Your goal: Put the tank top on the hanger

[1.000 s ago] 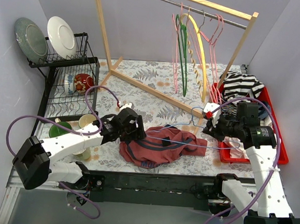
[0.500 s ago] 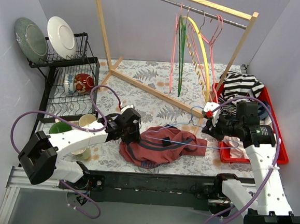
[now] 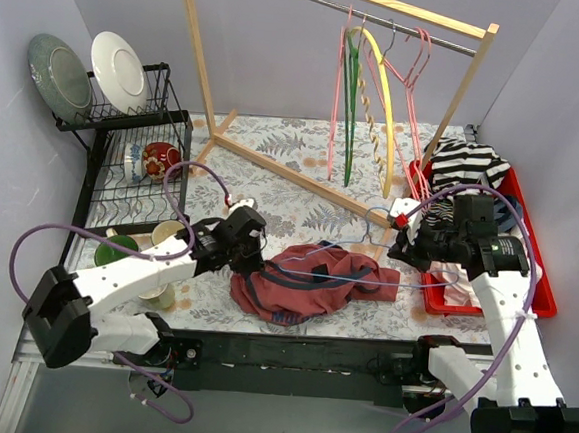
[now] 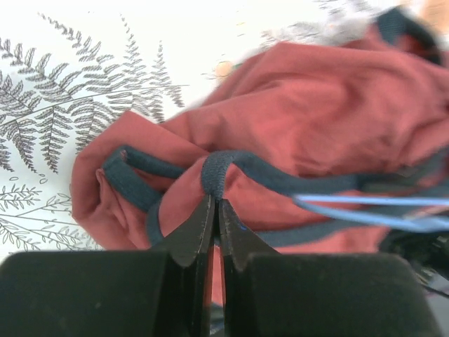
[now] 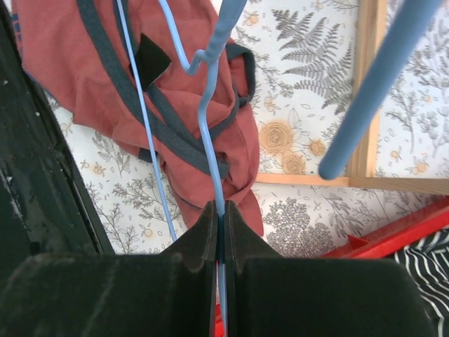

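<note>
The rust-red tank top (image 3: 309,283) lies bunched on the floral cloth near the front edge. My left gripper (image 3: 251,257) is shut on its dark navy trim (image 4: 216,175) at the garment's left end. The thin light-blue hanger (image 3: 351,262) lies across the tank top (image 5: 77,77), its hook (image 3: 374,221) pointing toward the rack. My right gripper (image 3: 403,248) is shut on the hanger wire (image 5: 209,140) at its right end. In the left wrist view the blue wire (image 4: 365,210) runs over the red fabric (image 4: 316,119).
A wooden rack (image 3: 377,3) behind carries pink, green and yellow hangers (image 3: 364,92). A red bin (image 3: 505,284) with a striped garment (image 3: 464,162) sits at right. A black dish rack (image 3: 125,143) with plates, cups and mugs (image 3: 168,235) stands at left.
My left gripper has closed on the tank top's navy trim. The hangers on the rack have swung. The right gripper still grips the blue hanger in the same place.
</note>
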Robot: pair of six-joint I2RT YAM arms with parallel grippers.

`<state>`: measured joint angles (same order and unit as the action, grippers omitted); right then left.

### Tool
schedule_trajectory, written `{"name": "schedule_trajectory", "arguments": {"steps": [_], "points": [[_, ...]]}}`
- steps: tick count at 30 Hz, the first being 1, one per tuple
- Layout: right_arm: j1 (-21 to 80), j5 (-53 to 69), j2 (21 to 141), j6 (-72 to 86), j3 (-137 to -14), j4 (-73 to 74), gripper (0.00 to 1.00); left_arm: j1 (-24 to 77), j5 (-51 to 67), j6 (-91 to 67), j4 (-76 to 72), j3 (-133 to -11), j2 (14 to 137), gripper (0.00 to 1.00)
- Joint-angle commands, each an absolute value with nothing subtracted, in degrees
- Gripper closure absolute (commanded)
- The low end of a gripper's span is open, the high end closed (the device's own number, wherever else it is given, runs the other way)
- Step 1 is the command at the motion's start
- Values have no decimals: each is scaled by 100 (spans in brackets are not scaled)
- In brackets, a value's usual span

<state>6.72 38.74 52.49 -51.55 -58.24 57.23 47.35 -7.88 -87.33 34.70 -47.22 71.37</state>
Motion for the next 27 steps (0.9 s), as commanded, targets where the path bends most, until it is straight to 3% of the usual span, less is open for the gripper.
{"name": "schedule_trajectory", "arguments": {"steps": [1,12,23,25,27], "points": [[659,4306,5484,-5686,-5967,6143,99,4729,-555,-8464,3717,-5159,6311,100],[984,5193,6117,-5766,-6065,6074,99,4729,456,-8543,3604,-5317,5809,100],[1415,5800,6082,-3351,-5652,3833,99,4729,246,-8648,3665,-6249,6100,100],[1406,5862,5977,-3025,-5398,3307,99,4729,325,-8614,3648,-6319,6065,87],[1415,5828,5775,-2760,-5222,2938,99,4729,273,-8386,3691,-6389,5907,60]]}}
